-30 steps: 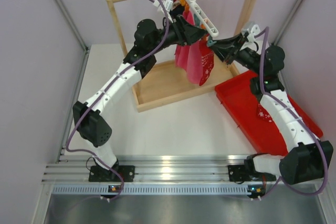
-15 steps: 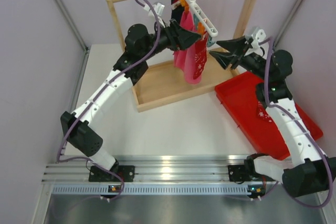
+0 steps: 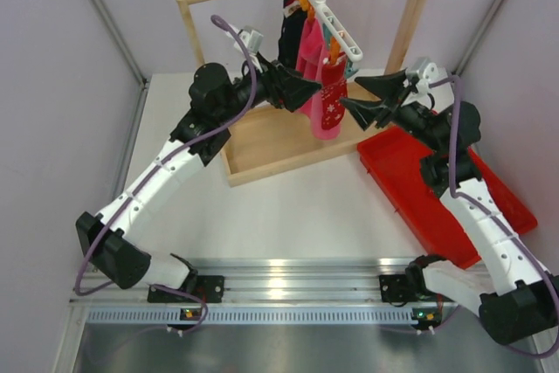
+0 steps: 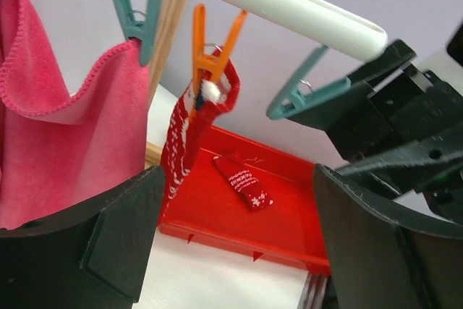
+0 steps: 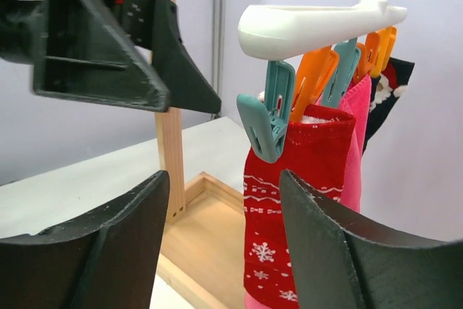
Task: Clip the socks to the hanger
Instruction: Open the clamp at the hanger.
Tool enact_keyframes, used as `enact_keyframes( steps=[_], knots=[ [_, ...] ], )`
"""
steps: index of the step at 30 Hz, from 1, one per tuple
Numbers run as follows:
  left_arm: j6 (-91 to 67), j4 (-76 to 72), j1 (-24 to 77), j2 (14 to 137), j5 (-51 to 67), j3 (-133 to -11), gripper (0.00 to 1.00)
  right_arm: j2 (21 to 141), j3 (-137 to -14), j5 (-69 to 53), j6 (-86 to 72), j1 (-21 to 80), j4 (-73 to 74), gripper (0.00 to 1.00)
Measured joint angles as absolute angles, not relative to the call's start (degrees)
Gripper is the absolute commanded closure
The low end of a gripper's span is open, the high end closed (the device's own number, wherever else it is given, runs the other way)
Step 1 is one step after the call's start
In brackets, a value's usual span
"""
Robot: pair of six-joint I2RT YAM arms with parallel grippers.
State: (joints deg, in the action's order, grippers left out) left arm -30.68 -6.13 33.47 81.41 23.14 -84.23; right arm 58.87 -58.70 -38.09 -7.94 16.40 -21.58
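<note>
Left gripper (image 3: 307, 93) drawn back from the hanger (image 3: 337, 25), jaws spread and empty; first sock released.
A second ago both grippers were pressed in at the clips; now the left gripper is parked just left of the hanging cloths with nothing held. The pink cloth (image 4: 65, 128) is seen pinned on the left. Just right of it, one red sock (image 3: 332, 107) hangs alone from an orange clip (image 4: 213, 48). The right gripper (image 3: 351, 92) is still close to the hanging red sock, fingers apart and empty. The first clipping is judged done. The second sock (image 4: 242, 179) is seen lying in the red tray (image 3: 402, 172) at the right, and a teal clip (image 4: 296, 95) at the bar's right end is unused, so about half is left.
</note>
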Motion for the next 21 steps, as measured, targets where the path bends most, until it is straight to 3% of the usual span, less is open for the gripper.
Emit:
enact_keyframes(
  steps=[17, 21],
  knots=[
    [-18.0, -12.5, 34.3, 78.5, 32.7, -80.5, 0.16, 62.4, -55.5, -20.5, -6.0, 23.6, -31.0, 0.58],
    [-15.3, -12.7, 35.1, 78.5, 33.7, -80.6, 0.17, 62.4, -55.5, -19.4, -5.2, 23.6, -32.8, 0.69]
  ],
)
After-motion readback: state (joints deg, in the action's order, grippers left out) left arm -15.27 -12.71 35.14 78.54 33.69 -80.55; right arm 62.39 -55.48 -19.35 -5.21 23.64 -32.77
